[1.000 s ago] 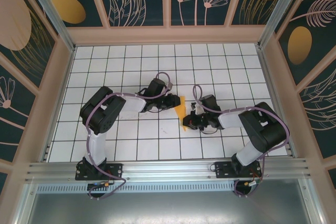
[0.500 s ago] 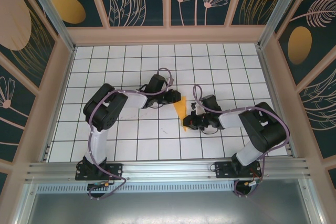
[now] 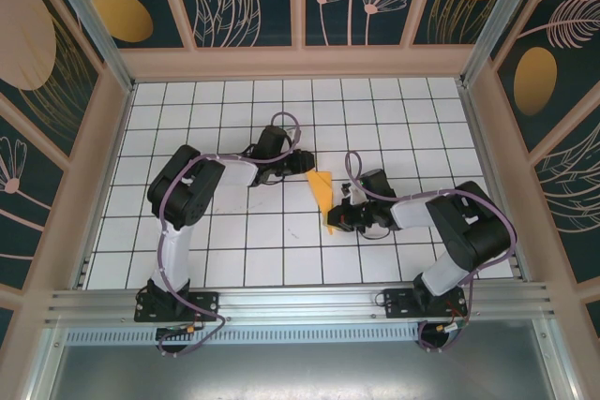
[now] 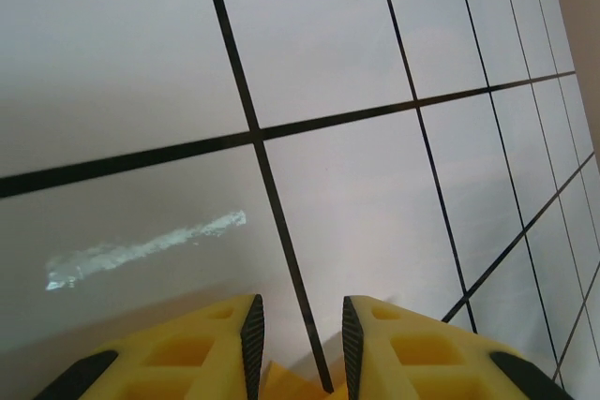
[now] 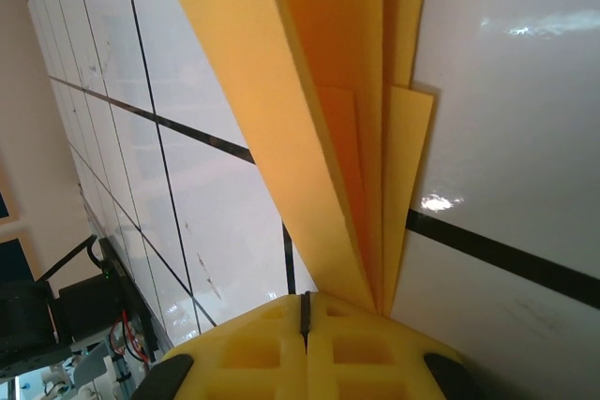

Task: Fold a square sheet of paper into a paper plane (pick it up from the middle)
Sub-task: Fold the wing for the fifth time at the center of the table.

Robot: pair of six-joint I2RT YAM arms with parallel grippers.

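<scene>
The paper plane (image 3: 322, 196) is a narrow orange-yellow folded wedge on the white grid table, its wide end toward the back and its point toward the front. My left gripper (image 3: 296, 168) sits just left of the wide end. In the left wrist view it (image 4: 300, 330) is open, with bare table in the gap and a sliver of the paper (image 4: 281, 383) low between the fingers. My right gripper (image 3: 336, 222) rests at the plane's near tip. In the right wrist view it (image 5: 303, 311) is shut, and the folded layers (image 5: 347, 91) run out from under its right finger.
The tiled table (image 3: 234, 250) is boxed in by wooden walls (image 3: 300, 63) at the back and both sides. An aluminium rail (image 3: 300, 302) carries the arm bases at the near edge. A white scuff (image 4: 141, 250) marks the tile ahead of the left fingers.
My left gripper has drawn back up and to the left, off the wide end of the plane, which now lies uncovered. The right arm and the plane's near tip have stayed put.
</scene>
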